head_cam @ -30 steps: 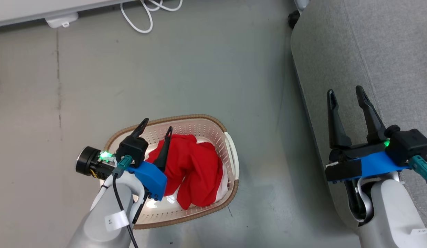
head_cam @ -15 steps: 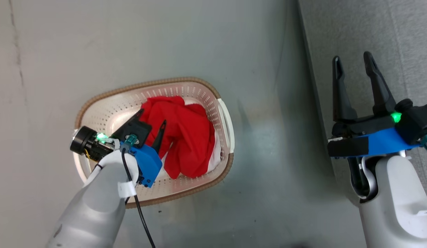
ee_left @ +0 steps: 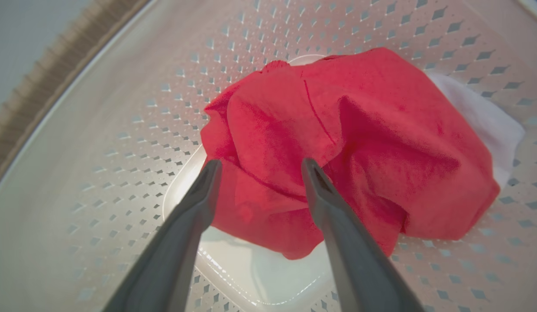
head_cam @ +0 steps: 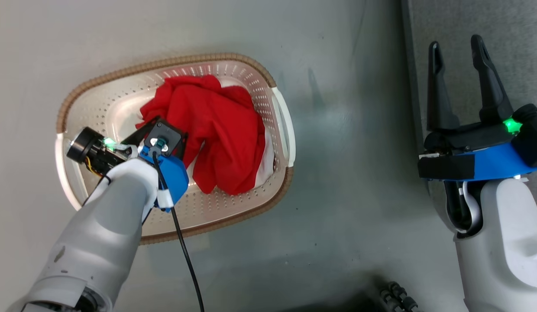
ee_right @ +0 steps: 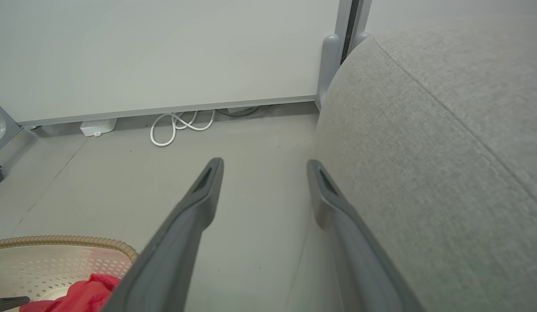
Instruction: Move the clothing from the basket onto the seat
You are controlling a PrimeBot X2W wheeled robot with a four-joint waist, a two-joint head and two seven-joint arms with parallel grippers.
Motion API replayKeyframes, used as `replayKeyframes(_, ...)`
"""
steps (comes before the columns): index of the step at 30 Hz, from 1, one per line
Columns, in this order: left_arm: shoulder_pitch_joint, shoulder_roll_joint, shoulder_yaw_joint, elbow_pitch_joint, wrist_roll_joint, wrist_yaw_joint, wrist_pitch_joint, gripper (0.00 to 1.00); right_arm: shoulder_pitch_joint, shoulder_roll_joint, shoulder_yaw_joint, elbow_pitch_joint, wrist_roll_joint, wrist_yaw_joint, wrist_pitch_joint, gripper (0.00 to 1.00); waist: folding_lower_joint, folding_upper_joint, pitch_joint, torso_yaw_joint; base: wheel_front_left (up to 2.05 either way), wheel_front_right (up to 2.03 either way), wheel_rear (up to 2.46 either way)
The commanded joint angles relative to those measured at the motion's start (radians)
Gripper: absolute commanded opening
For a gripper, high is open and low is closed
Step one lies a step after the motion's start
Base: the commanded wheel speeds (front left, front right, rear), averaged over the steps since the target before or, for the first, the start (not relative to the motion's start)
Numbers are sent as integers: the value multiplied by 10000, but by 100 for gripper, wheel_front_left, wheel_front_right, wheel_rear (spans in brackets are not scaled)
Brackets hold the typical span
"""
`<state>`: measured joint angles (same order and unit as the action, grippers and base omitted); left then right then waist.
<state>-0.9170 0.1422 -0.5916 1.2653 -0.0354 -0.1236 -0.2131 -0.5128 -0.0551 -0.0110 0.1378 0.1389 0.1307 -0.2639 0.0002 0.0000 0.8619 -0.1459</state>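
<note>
1. The clothing [head_cam: 208, 125] is seen bunched in the right half of the basket [head_cam: 164, 65]. The basket stands on the floor [head_cam: 338, 130], well apart from the seat [head_cam: 511, 26] at the far right.
2. The left gripper [ee_left: 260, 162] is held wide open and pointed down into the basket. Its fingers straddle a fold at the left edge of the red heap. No fabric is pinched yet, and whether the tips touch the cloth cannot be told.
3. The right gripper [head_cam: 454, 41] is also spread wide and empty, and is held over the left edge of the seat.
4. The step in hand is judged to be the reach for a first grasp. The fingers should be lowered until a thick fold sits deep between them before they are closed, since a thin edge is likely to slip out.
5. The tips are best stopped short of the perforated bottom, so that the plastic is not jammed or scraped.
6. White fabric [ee_left: 480, 117] is seen under the red at the right and may be dragged along or left behind.
7. A straight, high lift is advised, so that hanging cloth clears the rim and the light basket is not tipped.
</note>
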Motion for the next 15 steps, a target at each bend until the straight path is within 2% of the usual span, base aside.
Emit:
replayKeyframes(1,-210,58,-13,34,27,29,34,100,-196,-10,-25,-81,-52,1,-9,100,-2,0,286,-25,0,0,0)
replayKeyframes(7,-836,146,-119,149,56,273,540,100,-409,-25,-38,-422,-89,1,-9,100,-2,0,1046,-42,0,0,0)
replayKeyframes(15,-1527,191,-426,221,195,373,1584,100,-517,-30,33,-897,-133,1,-9,100,-2,0,1940,-177,0,0,0)
